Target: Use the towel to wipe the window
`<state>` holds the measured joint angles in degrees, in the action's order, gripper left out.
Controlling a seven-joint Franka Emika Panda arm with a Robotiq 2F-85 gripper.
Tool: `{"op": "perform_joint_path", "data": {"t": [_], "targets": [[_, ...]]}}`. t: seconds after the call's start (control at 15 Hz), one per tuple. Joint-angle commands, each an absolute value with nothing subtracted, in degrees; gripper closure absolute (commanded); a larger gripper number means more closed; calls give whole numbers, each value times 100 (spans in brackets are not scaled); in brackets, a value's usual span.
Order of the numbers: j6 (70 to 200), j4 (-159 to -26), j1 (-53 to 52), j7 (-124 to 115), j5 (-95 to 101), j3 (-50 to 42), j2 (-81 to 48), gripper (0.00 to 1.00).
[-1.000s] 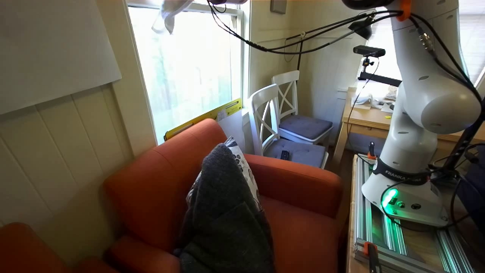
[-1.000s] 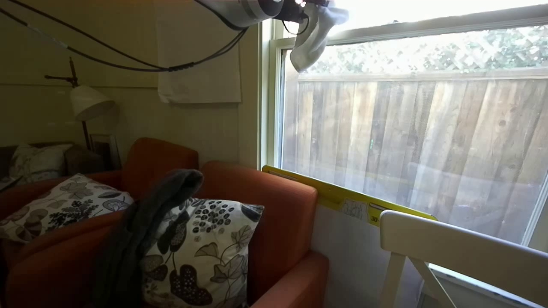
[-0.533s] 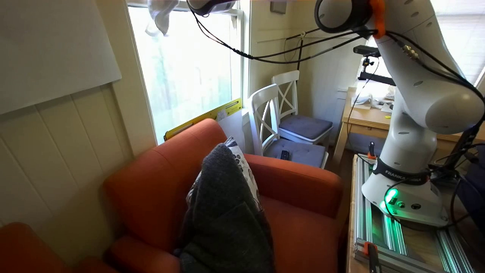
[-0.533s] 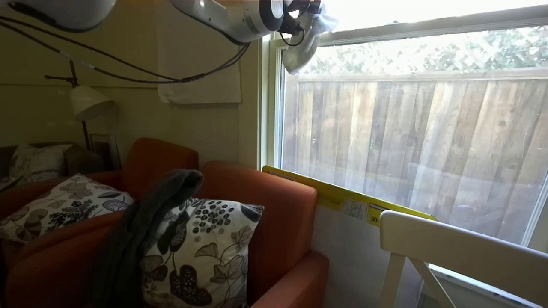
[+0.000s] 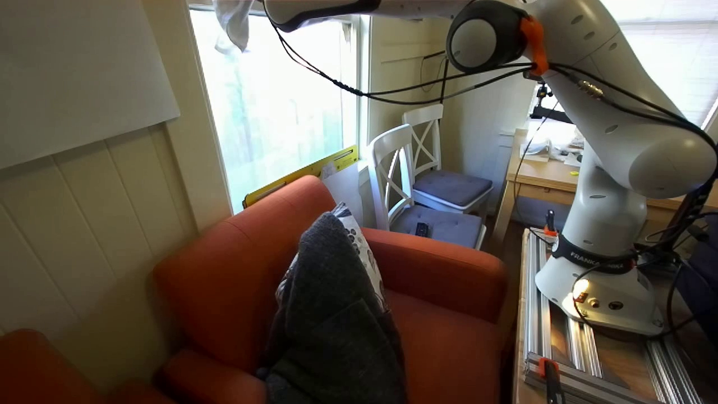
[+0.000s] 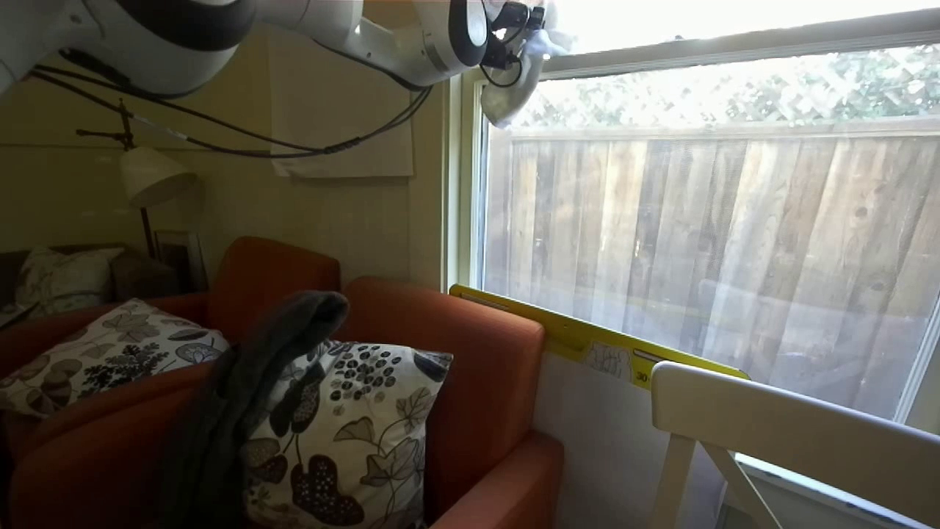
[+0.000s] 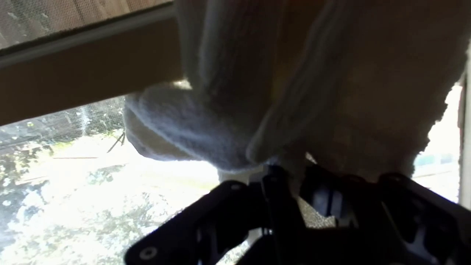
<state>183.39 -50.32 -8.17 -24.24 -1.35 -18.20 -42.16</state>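
towel [image 7: 220, 127] — gripped in the hand [image 7: 292, 175], hanging before the window [image 6: 661, 228], patterned cushion [image 6: 374, 433] in an orange armchair [image 6: 481, 353]

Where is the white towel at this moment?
In the wrist view, the towel is held by the gripper; in an exterior view, it hangs near the top edge, in front of the left side of the window.
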Motion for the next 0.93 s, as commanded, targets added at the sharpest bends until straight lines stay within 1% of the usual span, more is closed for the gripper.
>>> {"op": "perform_joint_path", "data": {"t": [0.0, 0.33, 0.47, 0.6, 0.8, 0.87], "targets": [[18045, -4235, -879, -2770, -247, -2445, -4709, 97], [16996, -3633, -1034, -4693, -100, -4692, -5211, 97], [16656, -3555, -1043, -5138, -132, -5142, -5325, 97], [16616, -3487, -1004, -5236, -168, -5117, -5394, 97], [17010, -3469, -909, -4538, -298, -4257, -5334, 97], [17320, -3493, -833, -4029, -360, -3657, -5251, 97]]}}
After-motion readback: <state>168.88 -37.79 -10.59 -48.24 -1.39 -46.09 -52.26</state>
